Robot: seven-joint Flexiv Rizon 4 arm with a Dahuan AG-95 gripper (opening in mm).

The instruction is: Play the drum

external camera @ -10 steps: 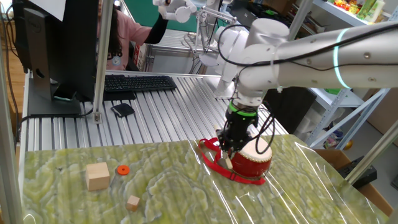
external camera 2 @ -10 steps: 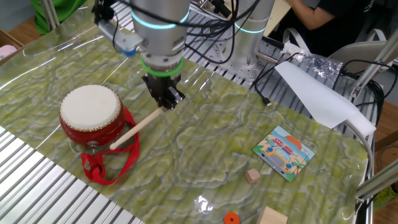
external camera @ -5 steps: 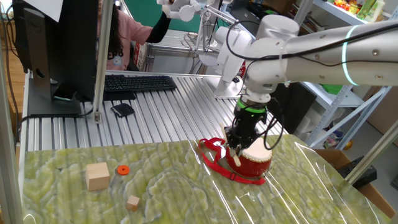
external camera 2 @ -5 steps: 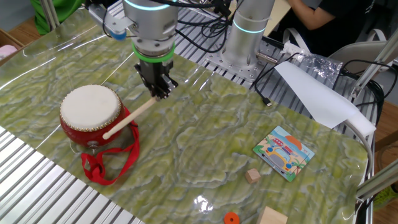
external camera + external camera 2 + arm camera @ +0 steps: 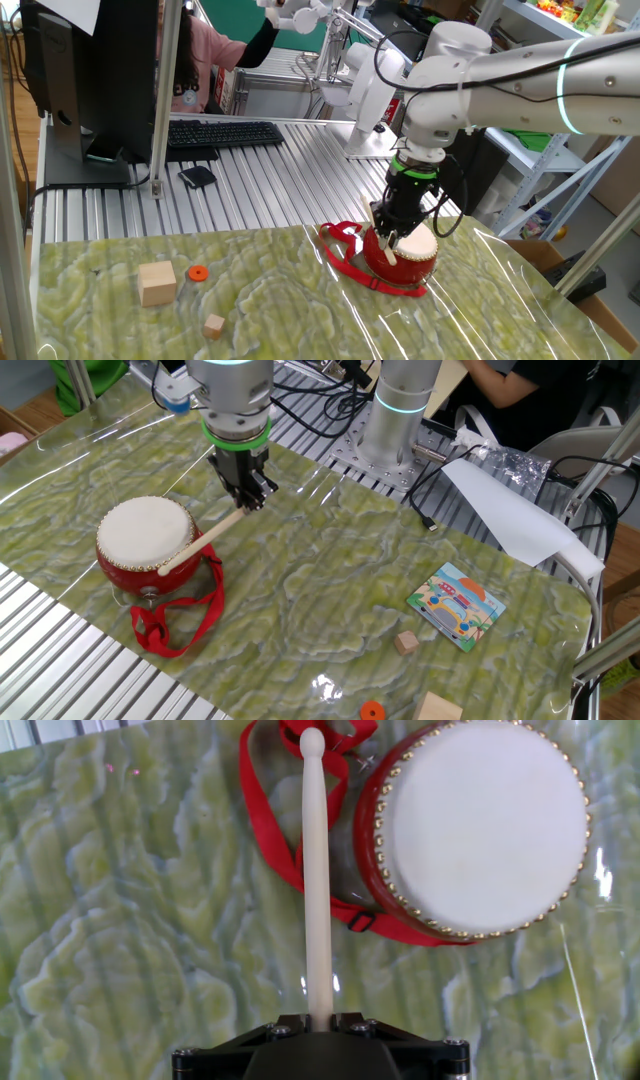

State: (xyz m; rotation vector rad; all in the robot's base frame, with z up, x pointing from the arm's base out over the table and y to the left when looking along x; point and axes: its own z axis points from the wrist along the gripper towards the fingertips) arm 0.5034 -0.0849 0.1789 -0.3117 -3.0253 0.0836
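A glossy green marbled mat (image 5: 330, 580) fills most of the other fixed view, laid over a ribbed metal table (image 5: 290, 190) seen in the upper half of one fixed view. The white jointed arm (image 5: 520, 70) enters from the upper right of that view.

The drum (image 5: 145, 545) is set at the left of the other fixed view, on the mat; in the hand view it (image 5: 480, 825) occupies the upper right. A round red body is seen, a smooth cream skin ringed with small brass studs, and a flat red strap (image 5: 165, 622) looped on the mat beside it.

The gripper (image 5: 243, 498) is clenched on a thin, smooth, pale wooden stick (image 5: 197, 543), held by its end. The stick's rounded tip (image 5: 313, 738) is seen over the strap, beside the drum's rim in the hand view; contact with the drum cannot be told.

A flat picture card (image 5: 458, 605) lies at the lower right, with a small wooden cube (image 5: 405, 643) and an orange disc (image 5: 372, 710) near it.
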